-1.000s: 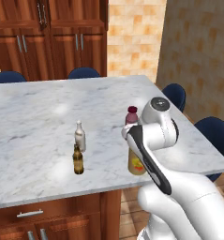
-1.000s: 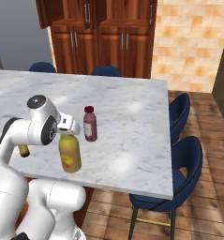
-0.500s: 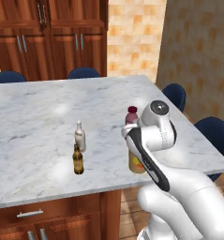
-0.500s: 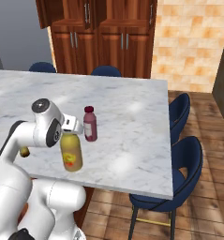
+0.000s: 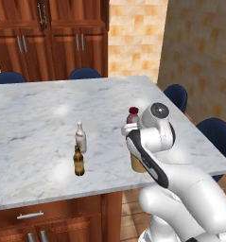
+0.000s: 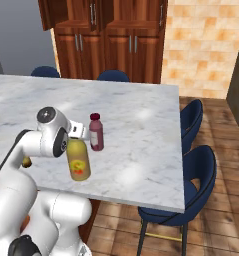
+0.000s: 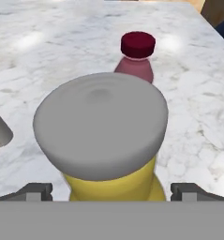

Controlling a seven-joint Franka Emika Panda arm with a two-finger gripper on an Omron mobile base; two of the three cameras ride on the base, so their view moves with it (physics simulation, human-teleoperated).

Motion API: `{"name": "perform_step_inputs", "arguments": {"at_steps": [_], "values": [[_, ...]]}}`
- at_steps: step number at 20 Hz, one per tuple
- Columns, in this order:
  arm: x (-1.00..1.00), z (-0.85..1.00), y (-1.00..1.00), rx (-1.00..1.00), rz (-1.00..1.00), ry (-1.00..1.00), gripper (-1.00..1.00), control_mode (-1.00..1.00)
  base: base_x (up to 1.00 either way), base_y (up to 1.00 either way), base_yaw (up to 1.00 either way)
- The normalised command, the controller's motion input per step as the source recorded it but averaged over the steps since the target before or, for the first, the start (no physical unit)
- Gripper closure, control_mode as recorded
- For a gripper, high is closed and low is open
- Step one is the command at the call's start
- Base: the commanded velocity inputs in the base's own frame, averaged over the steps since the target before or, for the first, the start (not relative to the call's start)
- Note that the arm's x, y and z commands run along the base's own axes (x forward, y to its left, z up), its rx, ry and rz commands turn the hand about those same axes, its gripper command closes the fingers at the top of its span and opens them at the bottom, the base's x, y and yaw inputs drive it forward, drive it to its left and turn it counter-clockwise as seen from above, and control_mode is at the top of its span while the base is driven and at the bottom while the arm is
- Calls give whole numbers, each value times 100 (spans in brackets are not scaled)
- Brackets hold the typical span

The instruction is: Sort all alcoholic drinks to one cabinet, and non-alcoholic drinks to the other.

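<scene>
— At the near right edge of the marble island (image 5: 34,118), what is the arm doing?

— The gripper (image 7: 111,191) hangs right over the mustard-yellow bottle (image 6: 79,161). Its grey cap (image 7: 100,124) sits just under the hand, and the two finger tips (image 7: 36,191) stand wide apart, one on each side of the bottle's shoulders, gripping it.

— So it holds something?

— Yes, the yellow bottle. The jaws are closed on the bottle, which stands upright on the stone.

— And the other drinks?

— Just beyond the yellow one stands the maroon bottle (image 6: 96,131) with its dark red cap, close beside it, also upright. To the left, nearer the middle of the top, the small amber bottle (image 5: 78,161) stands near the front, and the pale whitish bottle (image 5: 80,137) is just behind it, almost touching.

— Farther back?

— Blue chairs (image 5: 84,73) are tucked in along the far side and the right side of the island. Behind them, against the far wall, rises the reddish-brown wooden cabinet (image 5: 53,42), upper doors open, lower doors closed, silver bar handles (image 5: 78,42) upright.
</scene>
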Motion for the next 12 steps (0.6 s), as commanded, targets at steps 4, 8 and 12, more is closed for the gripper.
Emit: {"name": "perform_step_inputs", "arguments": {"at_steps": [4,8,12], "values": [[18,0,0,0,0,0,-100,-100,0,0,0],[10,0,-3,0,0,0,-100,-100,0,0,0],[3,0,0,-1,0,2,100,-100,0,0,0]]}}
